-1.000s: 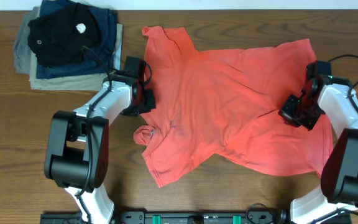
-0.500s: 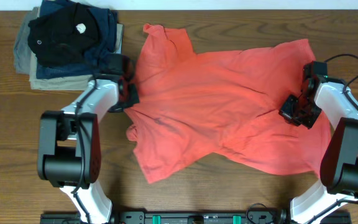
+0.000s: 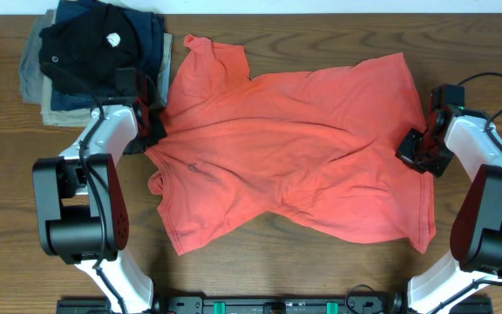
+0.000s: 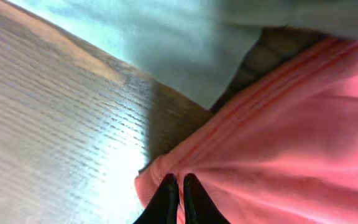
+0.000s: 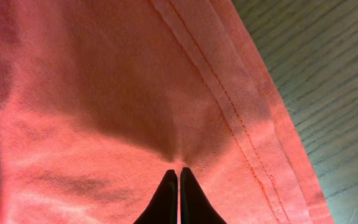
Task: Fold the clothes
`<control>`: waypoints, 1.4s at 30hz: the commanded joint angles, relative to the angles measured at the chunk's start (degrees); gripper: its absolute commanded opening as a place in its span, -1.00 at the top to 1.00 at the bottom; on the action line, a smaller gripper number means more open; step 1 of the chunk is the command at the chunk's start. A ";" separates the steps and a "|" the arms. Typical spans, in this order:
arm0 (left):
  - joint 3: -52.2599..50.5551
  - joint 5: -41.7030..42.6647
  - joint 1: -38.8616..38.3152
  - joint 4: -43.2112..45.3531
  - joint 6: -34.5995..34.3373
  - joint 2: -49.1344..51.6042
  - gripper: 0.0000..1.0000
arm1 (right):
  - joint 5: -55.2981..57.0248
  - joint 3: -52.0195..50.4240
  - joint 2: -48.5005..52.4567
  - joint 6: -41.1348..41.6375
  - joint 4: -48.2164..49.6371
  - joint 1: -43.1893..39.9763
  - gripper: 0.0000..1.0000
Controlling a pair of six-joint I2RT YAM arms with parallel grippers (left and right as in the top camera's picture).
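A brown wooden worktop fills the overhead view. On it a coral-red shirt lies spread flat and creased across the middle of the frame. It runs from the upper left, where one edge comes close to a pile of folded clothes, down to the lower right. That pile sits in the upper left corner, a black garment on top of navy and khaki ones. The left arm rises from the lower left of the frame to the shirt's left edge, just beside the pile. The right arm rises from the lower right to the shirt's right edge. The left pincer sits on that left edge. In its wrist view the left pincer has its two dark fingers pressed together on the shirt's hem, which curls up off the worktop at the bottom of the frame, and a pale cloth fills the top of that view. The right pincer rests on the shirt just inside its right border. In its wrist view the right pincer is likewise fully closed, resting on top of the fabric beside the double-stitched hem, with bare wood in the upper right corner.
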 commanded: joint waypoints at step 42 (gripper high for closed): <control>1.20 10.14 -2.43 -16.79 1.75 -11.72 -0.95 | 2.49 12.02 10.36 -3.23 5.40 -10.69 0.98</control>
